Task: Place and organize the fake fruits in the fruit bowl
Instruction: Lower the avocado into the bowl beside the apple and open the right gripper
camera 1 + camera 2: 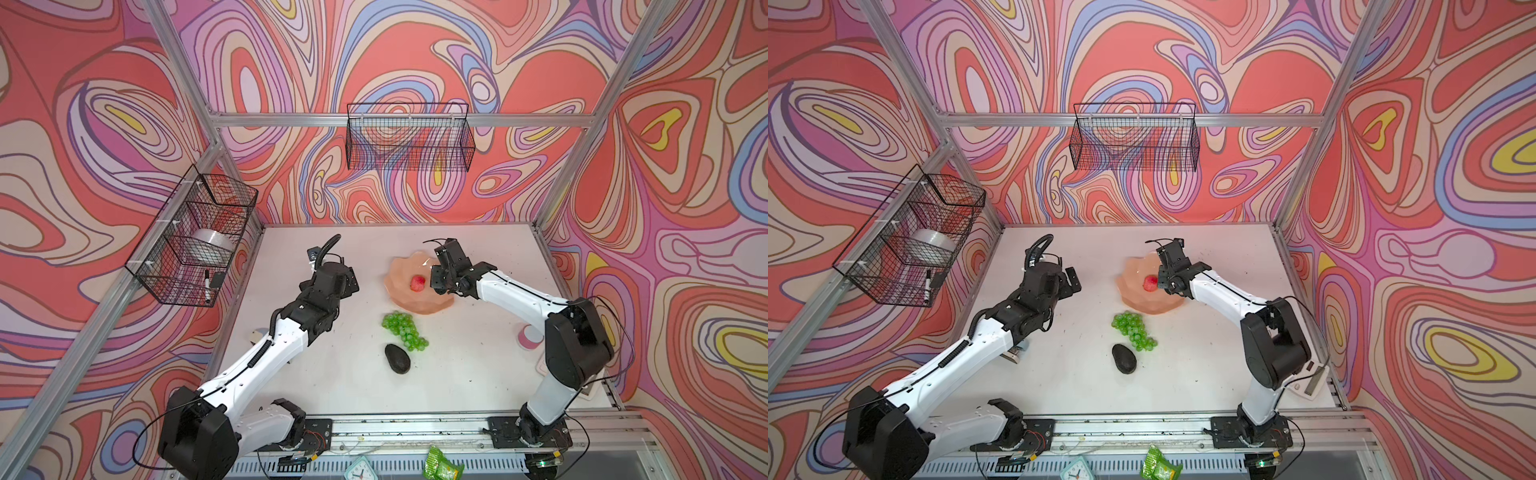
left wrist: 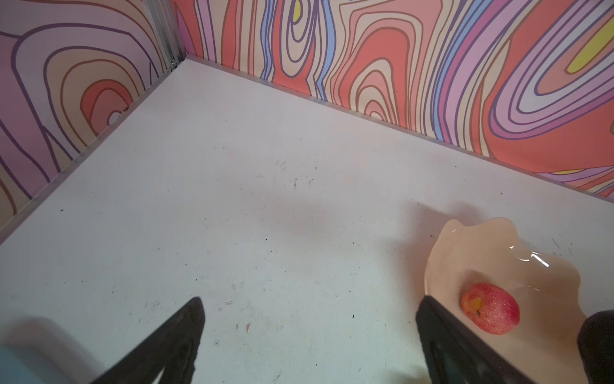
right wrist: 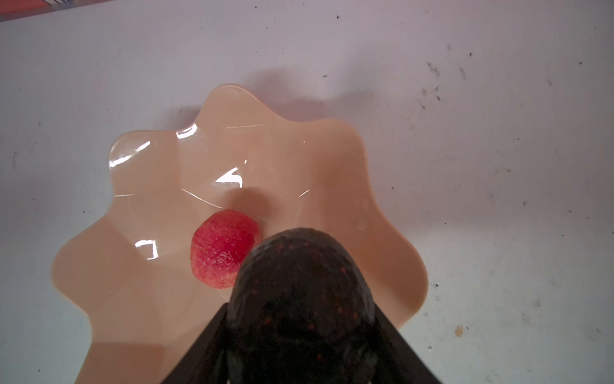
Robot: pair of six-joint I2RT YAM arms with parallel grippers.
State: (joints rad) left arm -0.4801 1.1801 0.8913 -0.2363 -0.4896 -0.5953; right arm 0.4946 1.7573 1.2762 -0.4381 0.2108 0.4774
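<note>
Right wrist view, right jaws gripping a dark avocado [image 3: 300,299] over the peach bowl [image 3: 332,159], red fruit [image 3: 224,247] inside it, left jaws wide open, grapes [image 1: 403,330] and second avocado [image 1: 397,358] on the surface [image 1: 478,374] below the bowl

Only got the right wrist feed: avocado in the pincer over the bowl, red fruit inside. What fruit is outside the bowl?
Observer: The green grapes lie on the table, just outside the fruit bowl, on the side nearer the arm bases.
Operator: Anything else out there?
Observer: A second avocado lies on the table next to the grapes, nearer the bases again. I can't tell if they touch.
Operator: Left arm busy?
Observer: No. The left pincer is open and empty, above bare table to the left of the bowl.
</note>
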